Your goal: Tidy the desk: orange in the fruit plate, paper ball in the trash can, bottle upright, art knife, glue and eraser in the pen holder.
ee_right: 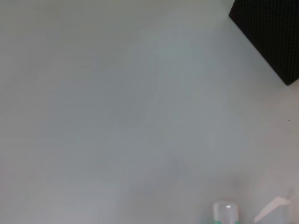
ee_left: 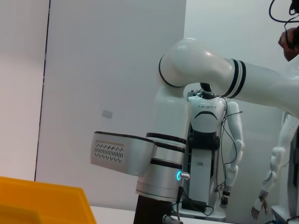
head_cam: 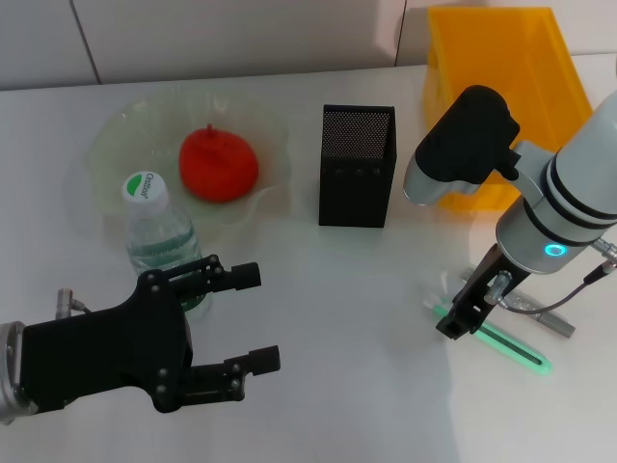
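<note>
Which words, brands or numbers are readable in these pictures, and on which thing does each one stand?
"AGIBOT": on the chest of the white humanoid robot standing in the background, left wrist view.
Green print on the bottle cap: it looks like a brand word, but too small to read.
Label on the bottle: not readable.
Nothing readable on the pen holder, the trash can or the green knife.

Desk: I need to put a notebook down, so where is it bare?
Bare desk lies in front of the pen holder, between the open left gripper and right gripper. Crowded: the bottle against the fruit plate.
</note>
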Controlling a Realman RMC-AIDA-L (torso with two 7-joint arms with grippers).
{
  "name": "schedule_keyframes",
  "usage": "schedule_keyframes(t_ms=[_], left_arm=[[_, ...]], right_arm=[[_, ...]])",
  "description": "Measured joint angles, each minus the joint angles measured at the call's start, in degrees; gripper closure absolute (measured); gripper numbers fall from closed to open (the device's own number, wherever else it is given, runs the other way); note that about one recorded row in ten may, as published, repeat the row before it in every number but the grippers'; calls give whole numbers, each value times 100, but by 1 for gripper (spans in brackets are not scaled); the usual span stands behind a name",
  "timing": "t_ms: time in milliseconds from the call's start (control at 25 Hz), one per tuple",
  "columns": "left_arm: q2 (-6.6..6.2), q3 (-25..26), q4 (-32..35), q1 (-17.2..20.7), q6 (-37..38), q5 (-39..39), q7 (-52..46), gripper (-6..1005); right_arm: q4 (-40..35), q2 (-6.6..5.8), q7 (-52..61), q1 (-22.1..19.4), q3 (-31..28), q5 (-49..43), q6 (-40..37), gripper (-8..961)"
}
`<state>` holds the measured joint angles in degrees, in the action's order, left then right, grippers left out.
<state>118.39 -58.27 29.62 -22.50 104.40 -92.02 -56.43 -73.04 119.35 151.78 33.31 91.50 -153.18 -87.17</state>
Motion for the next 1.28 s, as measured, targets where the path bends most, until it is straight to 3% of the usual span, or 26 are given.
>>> schedule_keyframes(t_ms=[400,600,760,920,1040,1120,1280], left_arm=[[0,0,0,22,0,0,8,198],[0,0,0,21,-3,0,20,198],[0,0,-1,27,-5,0,20,198],[-9,0,0,32,5,0,5,198],[-9,0,0,34,38,0,3,198],[-5,0,0,38,43,0,3,198],[-1,0,0,44,45,1,17,199]], right_arm=[[29,0,-26,0,-20,34,8,564],[40,-6,-111,13,-58,56,-30,755],[-226,-8,-129,-51,-182,254,-66,785],[-971,-16,-463,-254,-816,973,-327,792],[-1626,-20,-944,-440,-1694,1939,-508,792],[-1755,-20,-1087,-497,-1889,2135,-494,792],[-2099,2,-1827,-829,-2402,2891,194,792]])
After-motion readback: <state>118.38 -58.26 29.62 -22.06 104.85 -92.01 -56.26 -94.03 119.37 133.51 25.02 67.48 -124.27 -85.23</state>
